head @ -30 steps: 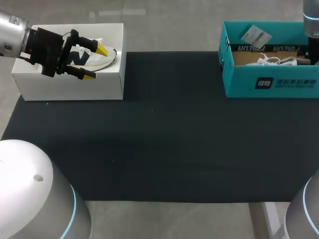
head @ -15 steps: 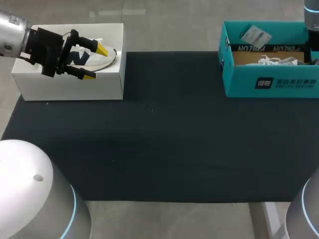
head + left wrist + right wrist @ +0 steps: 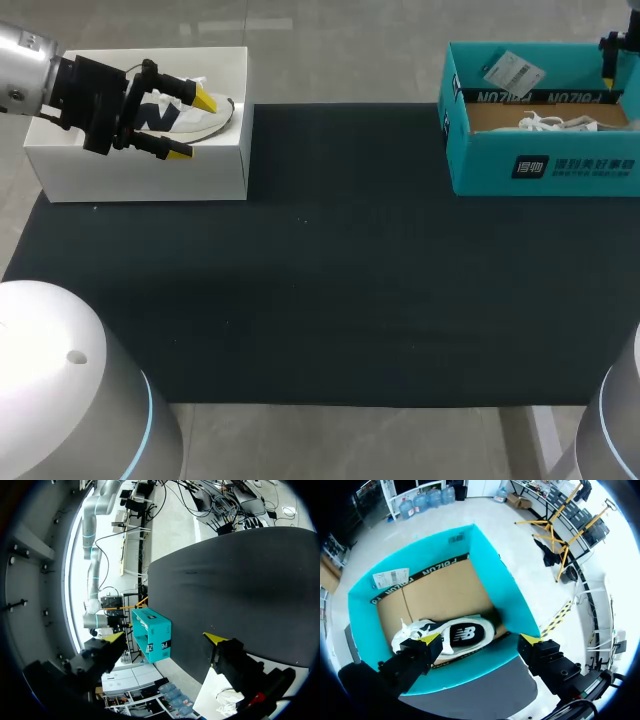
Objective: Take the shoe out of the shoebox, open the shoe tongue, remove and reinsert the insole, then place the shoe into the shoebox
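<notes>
1. Head view first: a white-and-navy low sneaker [image 3: 215,118] lies inside an open white cardboard shoebox [image 3: 150,180] at the far left corner of the black-matted worktop [image 3: 330,280]. The left hand [image 3: 190,125] hovers just over it, fingers spread and grasping nothing.
2. At the far right stands an open teal cardboard shoebox [image 3: 540,165]. A white sneaker with a dark logo [image 3: 452,632] stands upright on the brown floor, close to the box's near wall.
3. The right hand [image 3: 480,639] hangs above that box, released, its yellow tips wide apart. The sneaker lies below and between them, untouched.
4. The step in hand looks like placing a shoe into its box and letting go, with the right arm.
5. To do it well, I'd bring the hand straight down, clear of the box walls. It should straddle the shoe across its firm middle, not the loose white laces [image 3: 535,121].
6. Then open wide and lift straight up until the fingertips clear the rim, or the light box may drag along.
</notes>
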{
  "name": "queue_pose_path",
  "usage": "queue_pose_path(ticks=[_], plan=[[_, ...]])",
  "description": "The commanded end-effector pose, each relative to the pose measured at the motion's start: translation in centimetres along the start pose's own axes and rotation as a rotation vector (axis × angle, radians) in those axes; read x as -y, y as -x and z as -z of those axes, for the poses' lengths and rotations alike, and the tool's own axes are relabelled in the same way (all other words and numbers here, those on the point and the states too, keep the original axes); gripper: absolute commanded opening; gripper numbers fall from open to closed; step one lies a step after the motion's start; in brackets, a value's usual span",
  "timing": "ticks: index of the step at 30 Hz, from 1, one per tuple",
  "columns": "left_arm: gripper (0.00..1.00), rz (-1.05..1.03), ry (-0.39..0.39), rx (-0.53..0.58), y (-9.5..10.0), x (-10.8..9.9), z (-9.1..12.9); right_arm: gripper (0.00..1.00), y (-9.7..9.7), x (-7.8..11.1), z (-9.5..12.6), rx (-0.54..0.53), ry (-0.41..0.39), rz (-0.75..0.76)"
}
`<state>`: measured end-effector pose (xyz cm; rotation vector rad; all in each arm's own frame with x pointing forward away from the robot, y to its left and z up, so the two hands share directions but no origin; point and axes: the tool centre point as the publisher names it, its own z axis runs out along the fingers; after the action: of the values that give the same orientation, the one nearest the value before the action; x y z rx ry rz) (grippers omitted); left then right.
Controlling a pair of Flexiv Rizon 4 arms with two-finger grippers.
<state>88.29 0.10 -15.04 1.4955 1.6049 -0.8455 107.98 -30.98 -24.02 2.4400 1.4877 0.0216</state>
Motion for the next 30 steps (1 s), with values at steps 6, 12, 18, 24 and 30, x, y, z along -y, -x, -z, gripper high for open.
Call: queue_pose_path(ticks=[6, 12, 18, 24, 30], plan=[[1.0, -0.001, -0.002, -0.004, 0.0, -0.1, 0.0, 1.0, -0.7, 3.0, 6.3, -0.163, 0.004, 0.058], [1.0, -0.001, -0.002, -0.004, 0.0, -0.1, 0.0, 1.0, -2.3, 6.1, 7.2, -0.198, -0.01, 0.086], [1.0, -0.001, -0.002, -0.004, 0.0, -0.1, 0.0, 1.0, -3.2, 7.7, 6.9, -0.202, -0.032, 0.092], [1.0, -0.001, -0.002, -0.004, 0.0, -0.1, 0.0, 1.0, -3.2, 7.7, 6.9, -0.202, -0.032, 0.092], [1.0, -0.031, 0.018, -0.023, -0.2, -0.5, -0.1, 1.0, -3.2, 7.7, 6.9, -0.202, -0.032, 0.092]])
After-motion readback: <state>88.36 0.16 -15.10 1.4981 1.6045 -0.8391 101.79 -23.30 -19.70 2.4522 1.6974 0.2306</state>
